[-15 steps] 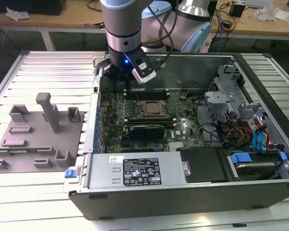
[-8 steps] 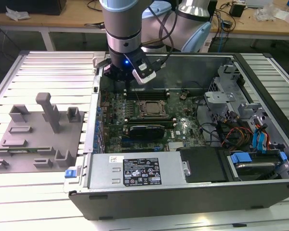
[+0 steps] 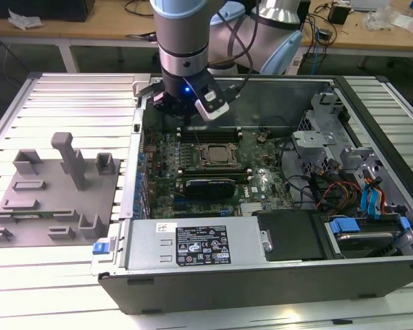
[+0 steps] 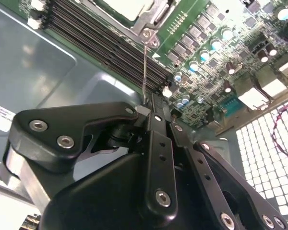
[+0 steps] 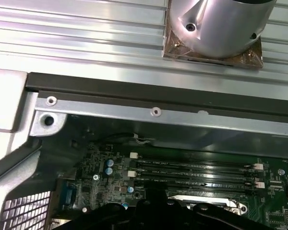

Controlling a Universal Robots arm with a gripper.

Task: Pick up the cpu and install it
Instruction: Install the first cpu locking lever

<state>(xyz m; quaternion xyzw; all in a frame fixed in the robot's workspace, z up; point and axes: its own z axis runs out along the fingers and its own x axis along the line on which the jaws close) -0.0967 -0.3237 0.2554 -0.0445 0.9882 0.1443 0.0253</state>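
The ribbed metal desk carries an open computer case lying on its side. The case's walls fence in the motherboard all round. The arm hangs over the case's far corner, towards the exterior view's left, close to the far wall and with little room beside it. On the desk outside the case, close beside it to the exterior view's left, stand grey plastic blocks.

Inside the case, a labelled power supply runs along the near wall. Drive bays with blue tabs fill the exterior view's right end.

The cpu lies flat in the socket, its pale, smooth top ringed by the metal frame, just beside the dark memory slots.

The claw has its tips drawn together above the board. A thin metal rod runs from the frame's corner up to them; I cannot tell whether they pinch it.
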